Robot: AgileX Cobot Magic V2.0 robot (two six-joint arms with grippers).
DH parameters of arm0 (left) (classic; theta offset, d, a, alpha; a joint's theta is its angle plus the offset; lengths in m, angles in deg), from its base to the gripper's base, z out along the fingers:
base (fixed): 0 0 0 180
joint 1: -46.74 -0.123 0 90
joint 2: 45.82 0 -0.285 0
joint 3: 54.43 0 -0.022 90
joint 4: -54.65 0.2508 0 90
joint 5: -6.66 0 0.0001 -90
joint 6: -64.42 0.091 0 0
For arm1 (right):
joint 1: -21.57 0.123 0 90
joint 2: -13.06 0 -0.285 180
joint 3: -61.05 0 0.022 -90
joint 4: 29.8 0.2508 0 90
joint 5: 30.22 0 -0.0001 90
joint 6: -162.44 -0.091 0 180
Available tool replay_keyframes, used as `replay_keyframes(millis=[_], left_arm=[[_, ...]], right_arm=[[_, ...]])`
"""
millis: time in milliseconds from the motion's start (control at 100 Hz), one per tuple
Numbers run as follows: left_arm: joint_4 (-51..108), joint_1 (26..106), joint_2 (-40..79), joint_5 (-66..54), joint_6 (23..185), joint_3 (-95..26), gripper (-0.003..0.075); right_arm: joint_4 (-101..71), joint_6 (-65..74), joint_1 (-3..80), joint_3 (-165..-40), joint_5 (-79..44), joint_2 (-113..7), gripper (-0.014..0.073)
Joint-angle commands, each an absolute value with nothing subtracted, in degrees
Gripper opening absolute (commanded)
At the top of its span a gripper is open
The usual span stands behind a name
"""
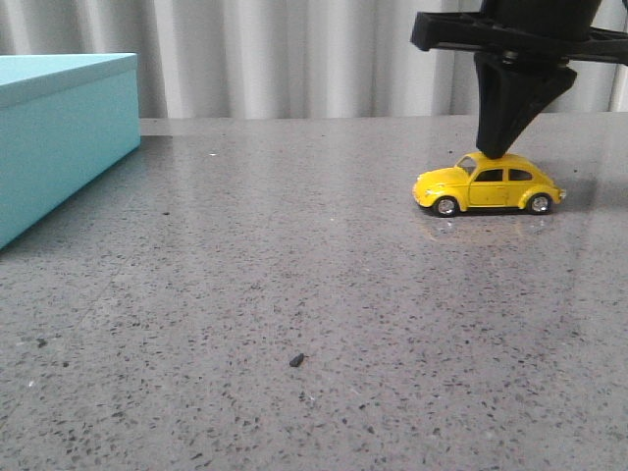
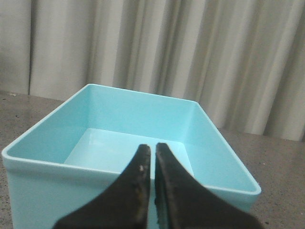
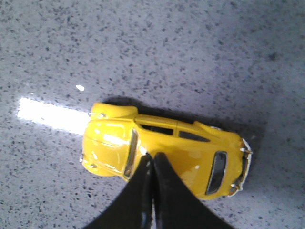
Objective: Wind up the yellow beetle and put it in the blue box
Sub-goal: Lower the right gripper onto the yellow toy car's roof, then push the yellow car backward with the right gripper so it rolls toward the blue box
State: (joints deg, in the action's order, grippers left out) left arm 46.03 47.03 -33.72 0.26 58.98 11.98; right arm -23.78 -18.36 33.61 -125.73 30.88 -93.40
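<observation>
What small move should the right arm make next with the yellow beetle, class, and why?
Probably drag the yellow beetle backward along the table to wind it: the shut right tool is pressing on its roof, wheels on the surface, with the blue box open.

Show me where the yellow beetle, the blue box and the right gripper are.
yellow beetle [image 1: 488,185], front view, on its side door.
blue box [image 2: 143,112], left wrist view, on its inner far wall.
right gripper [image 3: 152,168], right wrist view, between its fingertips.
</observation>
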Motion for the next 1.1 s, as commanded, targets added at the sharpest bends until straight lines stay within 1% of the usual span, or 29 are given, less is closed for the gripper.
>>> replay_keyframes(millis=[0, 510, 780, 1090], left_arm=[[45.6, 47.0, -32.5, 4.7, 58.5, 10.0, -0.0021], [45.6, 47.0, -32.5, 4.7, 58.5, 10.0, -0.0021], [45.6, 47.0, -32.5, 4.7, 58.5, 10.0, -0.0021], [45.6, 47.0, -32.5, 4.7, 58.5, 10.0, -0.0021]], right_arm=[[-25.1, -18.5, 32.4, -127.0, 32.1, -91.8, -0.0041], [-34.2, -22.5, 30.4, -126.0, 35.0, -91.8, -0.0041], [-37.1, -23.0, 27.1, -126.0, 37.3, -91.8, -0.0041], [-37.1, -23.0, 26.5, -126.1, 34.3, -89.7, -0.0041]])
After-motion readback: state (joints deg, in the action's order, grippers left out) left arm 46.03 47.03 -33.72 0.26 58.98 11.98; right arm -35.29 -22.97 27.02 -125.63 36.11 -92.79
